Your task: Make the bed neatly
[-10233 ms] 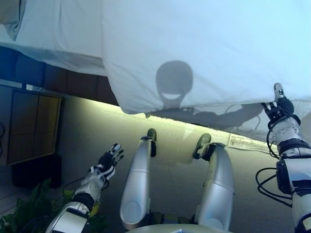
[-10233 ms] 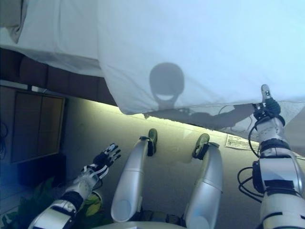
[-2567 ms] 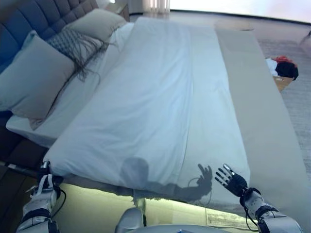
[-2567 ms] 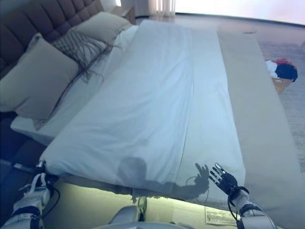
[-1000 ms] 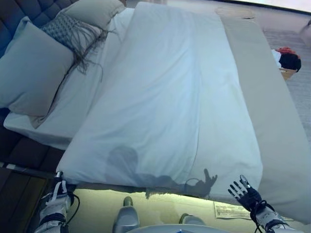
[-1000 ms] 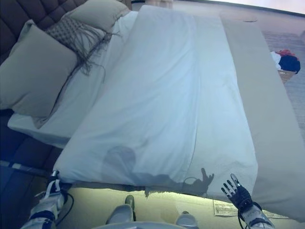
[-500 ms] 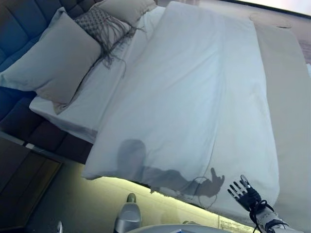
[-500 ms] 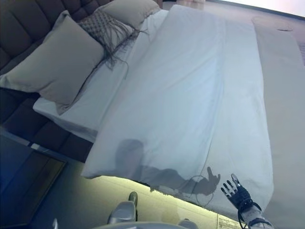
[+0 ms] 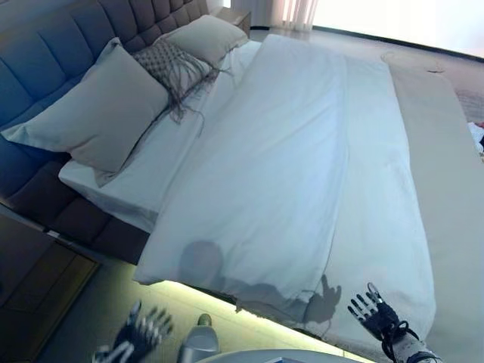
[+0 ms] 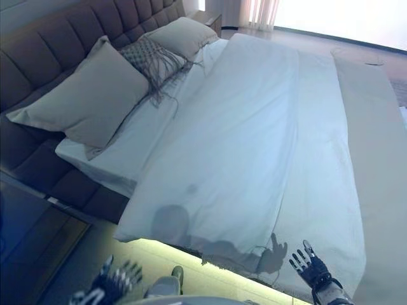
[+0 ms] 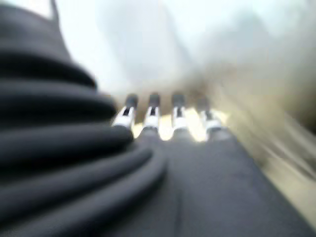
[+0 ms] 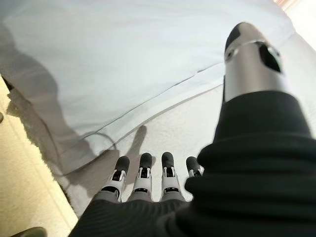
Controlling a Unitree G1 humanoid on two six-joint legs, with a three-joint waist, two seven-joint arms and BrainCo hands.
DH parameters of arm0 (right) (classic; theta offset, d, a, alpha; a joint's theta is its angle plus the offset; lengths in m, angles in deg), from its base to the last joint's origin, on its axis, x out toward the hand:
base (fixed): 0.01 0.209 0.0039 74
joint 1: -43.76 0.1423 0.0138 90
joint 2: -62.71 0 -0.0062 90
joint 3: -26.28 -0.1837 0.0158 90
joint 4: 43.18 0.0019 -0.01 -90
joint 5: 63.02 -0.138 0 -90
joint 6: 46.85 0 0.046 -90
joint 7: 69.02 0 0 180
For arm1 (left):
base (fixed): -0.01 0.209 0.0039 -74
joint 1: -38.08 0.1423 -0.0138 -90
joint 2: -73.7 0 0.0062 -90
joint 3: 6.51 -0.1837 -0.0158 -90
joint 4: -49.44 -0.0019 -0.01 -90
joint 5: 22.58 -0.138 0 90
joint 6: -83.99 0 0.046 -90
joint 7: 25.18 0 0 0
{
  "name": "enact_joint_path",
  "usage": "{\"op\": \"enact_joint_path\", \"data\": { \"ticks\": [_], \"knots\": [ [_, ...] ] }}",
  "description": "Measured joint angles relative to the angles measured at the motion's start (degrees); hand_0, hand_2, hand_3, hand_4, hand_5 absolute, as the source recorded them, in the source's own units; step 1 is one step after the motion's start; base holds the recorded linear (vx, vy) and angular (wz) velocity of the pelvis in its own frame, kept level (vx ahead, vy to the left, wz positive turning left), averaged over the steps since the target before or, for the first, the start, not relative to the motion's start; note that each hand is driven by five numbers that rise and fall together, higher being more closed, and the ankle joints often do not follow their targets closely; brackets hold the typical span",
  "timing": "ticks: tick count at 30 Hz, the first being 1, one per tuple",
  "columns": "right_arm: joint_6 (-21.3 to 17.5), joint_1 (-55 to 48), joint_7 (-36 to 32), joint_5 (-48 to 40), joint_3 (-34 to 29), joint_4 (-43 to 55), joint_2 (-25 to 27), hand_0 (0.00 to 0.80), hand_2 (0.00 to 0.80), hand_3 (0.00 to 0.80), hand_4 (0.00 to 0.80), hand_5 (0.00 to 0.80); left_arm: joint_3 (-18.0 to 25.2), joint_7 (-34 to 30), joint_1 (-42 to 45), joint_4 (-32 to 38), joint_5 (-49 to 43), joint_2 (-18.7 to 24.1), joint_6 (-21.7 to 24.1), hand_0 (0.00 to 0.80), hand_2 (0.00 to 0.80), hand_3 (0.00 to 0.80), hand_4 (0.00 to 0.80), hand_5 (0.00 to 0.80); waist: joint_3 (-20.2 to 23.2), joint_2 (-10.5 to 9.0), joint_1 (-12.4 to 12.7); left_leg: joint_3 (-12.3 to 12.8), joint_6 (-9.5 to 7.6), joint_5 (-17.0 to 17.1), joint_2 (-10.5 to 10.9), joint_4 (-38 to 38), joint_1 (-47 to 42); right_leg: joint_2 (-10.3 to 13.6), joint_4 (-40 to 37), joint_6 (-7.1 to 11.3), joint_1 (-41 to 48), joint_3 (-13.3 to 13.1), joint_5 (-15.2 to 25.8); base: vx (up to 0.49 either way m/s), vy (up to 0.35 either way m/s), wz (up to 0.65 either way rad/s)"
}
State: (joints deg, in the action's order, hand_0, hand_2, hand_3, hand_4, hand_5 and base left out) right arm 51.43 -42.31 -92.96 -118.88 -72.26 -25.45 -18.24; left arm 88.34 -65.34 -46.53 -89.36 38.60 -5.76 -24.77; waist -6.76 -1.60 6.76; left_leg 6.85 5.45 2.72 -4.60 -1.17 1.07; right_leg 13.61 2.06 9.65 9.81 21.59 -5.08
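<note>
Duvet (image 9: 302,166) spread flat over bed (image 9: 454,197), both hands — right hand (image 9: 376,318), blurred left hand (image 9: 140,333) — fingers seemingly splayed, empty.

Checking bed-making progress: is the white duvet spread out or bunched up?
Spread out: the duvet lies flat along the bed, its top edge short of the pillows.

- Tufted headboard (image 9: 45,68) stands to my left, against the wall.
- Dark wooden bedside cabinet (image 9: 30,291) sits below it, beside me.
- Lit floor (image 9: 113,302) glows under the frame's edge.
- Bright window light (image 9: 393,15) enters beyond.
</note>
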Motion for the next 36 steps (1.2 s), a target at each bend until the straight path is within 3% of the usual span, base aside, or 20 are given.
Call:
{"op": "enact_joint_path", "data": {
  "ticks": [5, 10, 18, 21, 24, 29, 32, 36],
  "knots": [
    [0.2, -0.7, 0.2, 0.0, 0.5, 0.5, -0.1, 0.000, 0.000, 0.000, 0.000, 0.000, -1.4, -7.1, -5.8, 7.1, 0.9, 1.1, 6.8, 0.000, 0.000, 0.000, 0.000, 0.000, 0.0, 0.09, -2.0, 1.7, 0.49, 1.8, -0.1, 4.1, -3.0, -0.1, -0.3, 0.43, -0.1, -1.9, 0.3, 0.072, 0.042, -0.18],
    [1.0, -2.7, 0.8, 0.2, 0.7, 1.1, -0.3, 0.000, 0.000, 0.000, 0.000, 0.000, -1.3, -6.4, -11.5, 11.7, 1.6, 1.7, 7.2, 0.000, 0.000, 0.000, 0.000, 0.000, 0.1, 0.08, -4.3, 4.0, 0.68, 2.1, -0.1, 6.1, -6.0, -0.1, -0.7, 0.53, 0.5, -3.8, 0.4, 0.129, 0.043, -0.23],
    [0.9, -5.6, 0.7, 3.2, 2.5, 1.9, -1.8, 0.000, 0.000, 0.000, 0.000, 0.000, -1.0, -1.7, -16.2, 11.7, 3.9, 1.4, 7.2, 0.000, 0.000, 0.000, 0.000, 0.000, 0.1, -0.64, -7.6, 6.1, 1.33, 1.5, -0.8, 6.2, -7.1, -0.6, -1.3, 0.48, 0.2, -5.9, 0.5, 0.060, 0.023, -0.15],
    [-1.6, -5.7, 1.7, 8.0, 4.3, 1.9, -2.3, 0.000, 0.000, 0.000, 0.000, 0.000, -1.1, -0.7, -16.9, 11.5, 5.7, 1.1, 7.3, 0.000, 0.000, 0.000, 0.000, 0.000, 0.0, -0.94, -7.5, 7.1, 1.40, 1.6, -1.4, 6.1, -6.0, -1.2, -1.4, 0.16, -1.6, -7.2, 1.0, -0.039, -0.022, -0.20],
    [-6.8, -4.7, 9.0, 16.4, 10.5, 2.5, -2.0, 0.000, 0.000, 0.000, 0.000, 0.000, -2.4, 0.3, -18.4, 11.5, 8.9, 1.0, 8.5, 0.000, 0.000, 0.000, 0.000, 0.000, -0.5, -1.43, -7.3, 7.1, 1.35, 1.6, -1.7, 5.0, -3.2, -1.4, -0.9, -0.03, -4.3, -7.6, 1.3, -0.239, -0.064, -0.03],
    [-10.2, 7.5, 23.3, 28.1, 17.3, 3.8, -1.7, 0.000, 0.000, 0.000, 0.000, 0.000, -6.4, 1.5, -26.8, 11.5, 12.9, 0.2, 13.5, 0.000, 0.000, 0.000, 0.000, 0.000, -9.3, -0.72, -7.2, 5.5, 0.26, 1.0, -2.5, -2.5, 6.7, -1.0, 4.1, -0.51, -12.2, -7.9, 1.8, -0.242, -0.011, 0.09],
    [-9.4, 17.8, 29.6, 32.8, 20.8, 4.2, 0.2, 0.000, 0.000, 0.000, 0.000, 0.000, -9.3, 3.2, -30.5, 15.4, 14.2, -3.0, 16.2, 0.000, 0.000, 0.000, 0.000, 0.000, -15.1, 1.79, -5.8, 4.4, -0.86, -0.3, -2.3, -8.2, 12.7, 0.1, 8.6, -0.47, -17.3, -8.0, 1.7, -0.197, 0.034, 0.08],
    [-7.0, 30.2, 32.0, 33.8, 22.6, 4.1, 3.5, 0.000, 0.000, 0.000, 0.000, 0.000, -12.4, 5.5, -32.0, 23.3, 14.6, -3.9, 17.6, 0.000, 0.000, 0.000, 0.000, 0.000, -20.4, 5.36, -3.3, 1.7, -1.93, -0.5, -1.1, -13.1, 20.0, 2.1, 15.3, -0.35, -25.0, -8.1, 0.7, -0.155, 0.053, 0.09]
  ]
}}
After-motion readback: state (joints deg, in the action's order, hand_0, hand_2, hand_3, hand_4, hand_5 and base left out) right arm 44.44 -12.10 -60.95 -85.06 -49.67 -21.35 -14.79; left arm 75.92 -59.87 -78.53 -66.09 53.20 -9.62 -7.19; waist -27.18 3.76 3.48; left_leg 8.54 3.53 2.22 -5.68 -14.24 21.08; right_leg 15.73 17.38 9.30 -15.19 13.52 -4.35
